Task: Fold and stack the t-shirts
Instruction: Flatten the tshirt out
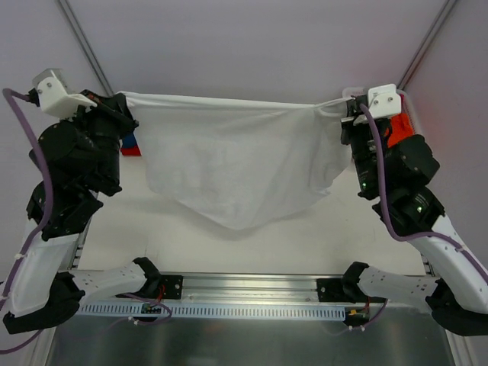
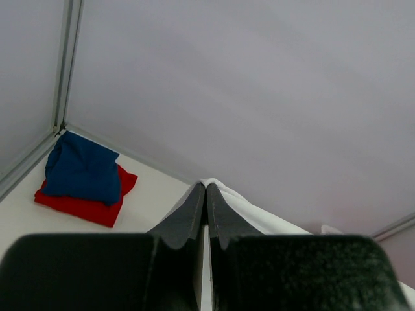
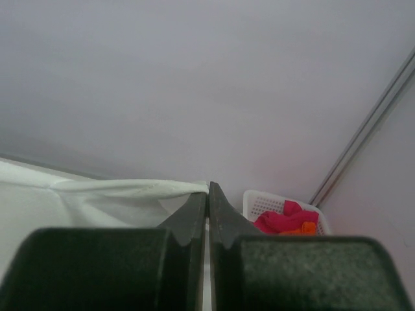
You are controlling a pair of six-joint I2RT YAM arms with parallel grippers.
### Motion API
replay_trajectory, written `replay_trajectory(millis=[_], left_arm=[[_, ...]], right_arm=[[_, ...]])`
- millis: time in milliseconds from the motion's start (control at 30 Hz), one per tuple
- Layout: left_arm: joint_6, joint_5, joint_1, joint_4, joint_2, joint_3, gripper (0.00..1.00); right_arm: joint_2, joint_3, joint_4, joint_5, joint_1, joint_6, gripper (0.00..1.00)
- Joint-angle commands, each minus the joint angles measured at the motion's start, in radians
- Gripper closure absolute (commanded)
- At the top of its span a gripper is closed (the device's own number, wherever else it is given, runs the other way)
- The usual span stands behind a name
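- Left gripper (image 2: 206,189): fingers pressed together on the upper left corner of the white t-shirt (image 1: 236,160).
- Right gripper (image 3: 208,189): fingers pressed together on the shirt's upper right corner.
- White t-shirt: held up between the two grippers. Its top edge is stretched almost level, and the body sags to a rounded point above the table (image 1: 152,229). Plain cloth with soft creases.
- Blue t-shirt (image 2: 81,167): folded and lying on the folded red t-shirt (image 2: 87,206) at the table's far left corner.
- Basket (image 3: 262,204): white lattice at the far right corner. It holds the pink t-shirt (image 3: 285,219) and the orange t-shirt (image 3: 307,228), both crumpled.
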Motion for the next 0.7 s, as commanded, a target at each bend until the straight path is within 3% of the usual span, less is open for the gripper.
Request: replay_trajectory(millis=[0,267,367,467,667], left_arm=[[0.079,-0.064,0.024,0.089,0.05,0.017,1.0],[0.04,0.104,0.157,0.08,0.232,0.081,1.0],[-0.046,0.307,0.281,0.009,0.344,0.151,1.0],[-0.085,0.42,0.398,-0.049,0.476,0.269,1.0],[-0.119,0.616,0.53,-0.138,0.753,0.573,1.0]], right_arm=[[0.051,0.069,0.066,0.078,-0.022,-0.027,1.0],[0.229,0.151,0.003,-0.013,-0.137,0.055,1.0],[0.319,0.23,-0.076,-0.082,-0.214,0.117,1.0],[0.428,0.359,-0.142,-0.159,-0.285,0.16,1.0],[0.674,0.692,-0.285,-0.254,-0.403,0.212,1.0]])
